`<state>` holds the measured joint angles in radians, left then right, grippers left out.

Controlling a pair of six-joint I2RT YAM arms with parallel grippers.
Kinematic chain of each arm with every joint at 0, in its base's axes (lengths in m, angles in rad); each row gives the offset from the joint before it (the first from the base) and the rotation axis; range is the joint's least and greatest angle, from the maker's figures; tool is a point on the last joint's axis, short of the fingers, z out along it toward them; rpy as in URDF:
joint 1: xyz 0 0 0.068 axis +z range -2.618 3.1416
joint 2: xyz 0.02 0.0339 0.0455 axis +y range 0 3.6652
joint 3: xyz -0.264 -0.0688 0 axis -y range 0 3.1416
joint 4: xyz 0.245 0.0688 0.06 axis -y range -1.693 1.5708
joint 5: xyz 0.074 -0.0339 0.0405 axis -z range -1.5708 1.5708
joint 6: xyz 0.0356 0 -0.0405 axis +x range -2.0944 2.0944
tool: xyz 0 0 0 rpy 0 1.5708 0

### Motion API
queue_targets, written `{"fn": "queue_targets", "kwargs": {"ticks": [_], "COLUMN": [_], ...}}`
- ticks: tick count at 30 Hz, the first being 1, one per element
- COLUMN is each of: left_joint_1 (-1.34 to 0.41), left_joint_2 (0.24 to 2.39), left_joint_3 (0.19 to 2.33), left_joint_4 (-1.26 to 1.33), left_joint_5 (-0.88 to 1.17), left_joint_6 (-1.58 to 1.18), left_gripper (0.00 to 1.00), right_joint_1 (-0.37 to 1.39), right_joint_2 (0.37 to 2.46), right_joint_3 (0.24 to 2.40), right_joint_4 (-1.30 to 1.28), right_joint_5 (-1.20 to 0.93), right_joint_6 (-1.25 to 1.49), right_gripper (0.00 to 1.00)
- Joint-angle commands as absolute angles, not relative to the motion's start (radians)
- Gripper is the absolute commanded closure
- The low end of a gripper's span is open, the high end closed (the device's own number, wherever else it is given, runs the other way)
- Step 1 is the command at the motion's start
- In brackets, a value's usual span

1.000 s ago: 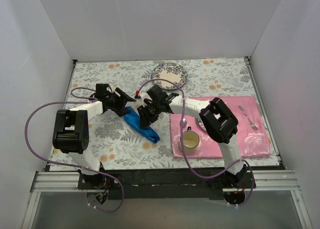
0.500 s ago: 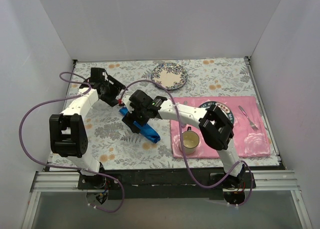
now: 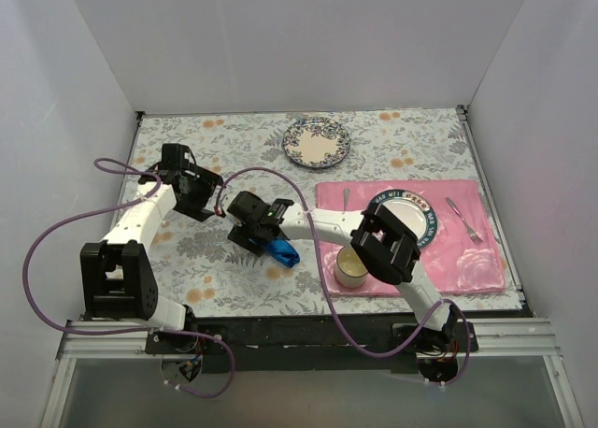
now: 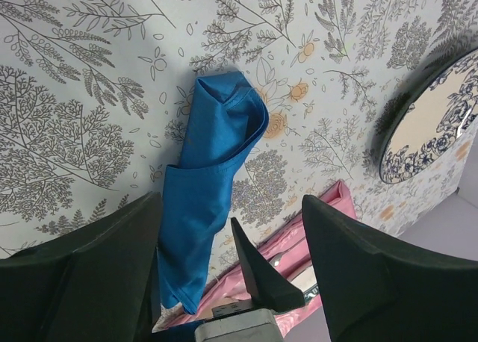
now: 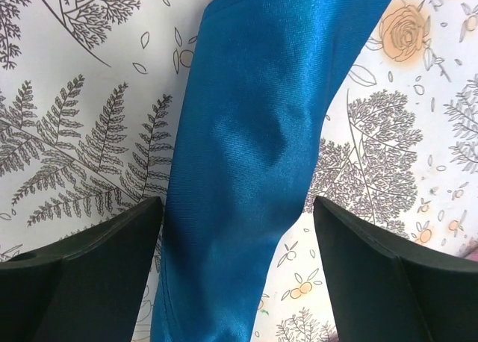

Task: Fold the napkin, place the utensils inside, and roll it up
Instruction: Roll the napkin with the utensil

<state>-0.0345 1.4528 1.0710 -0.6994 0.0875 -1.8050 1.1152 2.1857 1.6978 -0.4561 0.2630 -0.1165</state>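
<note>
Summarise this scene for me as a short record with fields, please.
napkin: bright blue cloth napkin, a long narrow bundle lying on the floral tablecloth
right gripper: open, one finger on either side of the bundle
left gripper: open, holding nothing
fork: silver metal fork on the pink rectangular placemat, not in the napkin
mug: cream mug at the placemat's near left corner

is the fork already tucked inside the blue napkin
No, the fork lies uncovered on the pink placemat, far to the right of the napkin.
</note>
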Motion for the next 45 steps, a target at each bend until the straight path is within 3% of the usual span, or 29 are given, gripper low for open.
{"fn": "queue_targets", "kwargs": {"ticks": [1, 7, 8, 10, 13, 17, 22, 25, 31, 36, 39, 45], "left_joint_1": [-0.028, -0.025, -0.023, -0.021, -0.021, -0.02, -0.02, -0.02, -0.02, -0.021, -0.028, -0.084], "left_joint_2": [1.416, 1.411, 1.414, 1.414, 1.413, 1.413, 1.411, 1.404, 1.37, 1.374, 1.42, 1.529], "left_joint_3": [1.052, 1.049, 1.051, 1.052, 1.046, 1.029, 0.985, 0.966, 0.962, 0.93, 0.881, 0.948], "left_joint_4": [-0.718, -0.709, -0.712, -0.713, -0.719, -0.698, -0.615, -0.557, -0.47, -0.376, -0.243, -0.137], "left_joint_5": [0.058, 0.055, 0.055, 0.051, 0.032, 0.046, 0.139, 0.219, 0.316, 0.461, 0.592, 0.606], "left_joint_6": [-1.821, -1.813, -1.809, -1.798, -1.792, -1.758, -1.697, -1.652, -1.605, -1.624, -1.692, -1.727], "left_gripper": [0.25, 0.25, 0.25, 0.25, 0.25, 0.24, 0.25, 0.25, 0.25, 0.25, 0.26, 0.26], "right_joint_1": [1.127, 1.124, 1.118, 1.106, 1.098, 1.085, 1.031, 0.98, 0.85, 0.781, 0.761, 0.744], "right_joint_2": [2.206, 2.217, 2.218, 2.23, 2.25, 2.253, 2.237, 2.218, 2.209, 2.209, 2.221, 2.207], "right_joint_3": [1.681, 1.648, 1.638, 1.638, 1.646, 1.646, 1.652, 1.637, 1.602, 1.484, 1.433, 1.324], "right_joint_4": [-0.43, -0.404, -0.399, -0.397, -0.413, -0.405, -0.385, -0.348, -0.233, 0.034, 0.144, 0.308], "right_joint_5": [0.36, 0.367, 0.361, 0.335, 0.308, 0.256, 0.082, -0.095, -0.541, -0.8, -0.838, -0.845], "right_joint_6": [-0.118, -0.083, -0.066, -0.051, -0.037, -0.015, 0.04, 0.086, 0.256, 0.509, 0.592, 0.704], "right_gripper": [0.13, 0.27, 0.37, 0.46, 0.48, 0.62, 0.84, 0.9, 0.95, 0.94, 0.94, 0.93]}}
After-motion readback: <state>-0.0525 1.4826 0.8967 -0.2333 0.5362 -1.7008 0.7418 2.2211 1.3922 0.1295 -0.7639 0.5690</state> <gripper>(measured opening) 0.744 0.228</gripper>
